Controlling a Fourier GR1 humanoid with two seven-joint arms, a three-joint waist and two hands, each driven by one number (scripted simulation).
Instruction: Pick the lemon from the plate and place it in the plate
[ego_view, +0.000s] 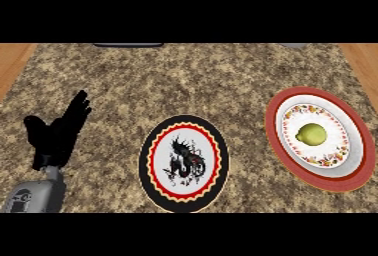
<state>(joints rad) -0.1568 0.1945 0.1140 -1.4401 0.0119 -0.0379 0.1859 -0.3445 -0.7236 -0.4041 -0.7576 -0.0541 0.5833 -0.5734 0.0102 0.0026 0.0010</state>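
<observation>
A yellow-green lemon (311, 134) lies in the middle of a white plate with a red rim and a flowered border (322, 100), at the right of the counter. A second plate (156, 150), black-edged with a red scalloped ring and a dark dragon figure, sits at the centre, with nothing on it. My left hand (57, 134) rests open at the left, fingers up, well away from both plates. My right hand does not show.
The counter top is speckled brown granite (184, 80) with wooden edges at far left and far right. A dark object (129, 45) and a grey one (294, 45) peek in at the back edge.
</observation>
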